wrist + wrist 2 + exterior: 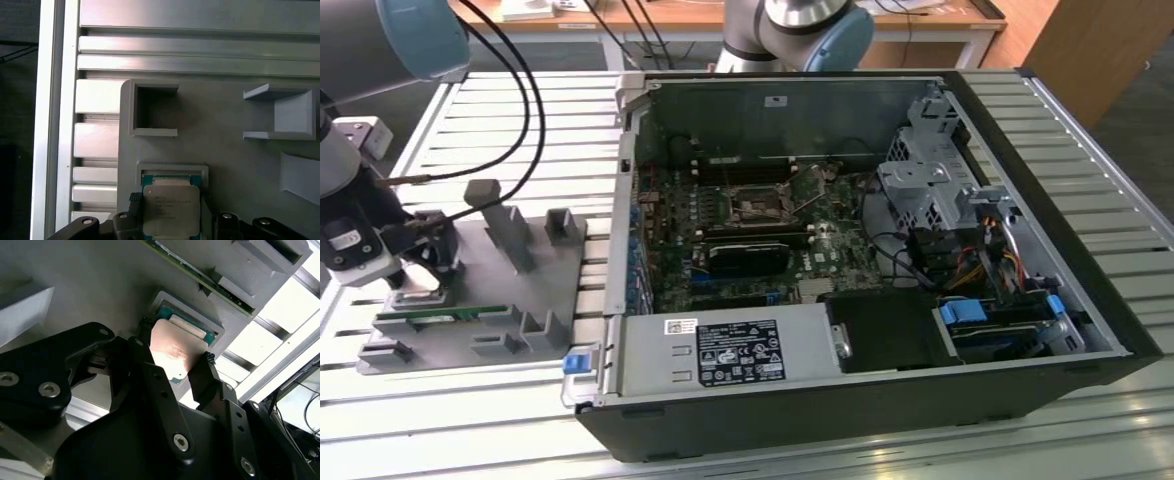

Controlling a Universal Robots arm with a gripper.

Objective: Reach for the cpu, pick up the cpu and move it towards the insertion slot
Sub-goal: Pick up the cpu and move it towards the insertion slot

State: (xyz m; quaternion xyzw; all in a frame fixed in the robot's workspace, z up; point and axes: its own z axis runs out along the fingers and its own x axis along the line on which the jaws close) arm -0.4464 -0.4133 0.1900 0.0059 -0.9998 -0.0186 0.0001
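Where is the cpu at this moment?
The cpu lies at a square pocket of the grey holder tray, on the exterior view's left, outside the computer case, with the end effector at it.

Slatted metal table (520,110) — bearing grey fixture tray (467,288), open computer case (881,412).

The robot arm's thick dark grey tube (354,45) ends in a rounded pale blue plastic joint cap (424,35) at 10 o'clock in the exterior view. A silver metal joint with another blue cap (817,30) sits at 12 o'clock. Thin black cables (520,100) loop off the arm. The wrist is a white-and-black block (354,250). In the second wrist view, the matte black gripper (175,347) has 2 angular linked fingers (155,390) fastened with round silver screws (181,442).
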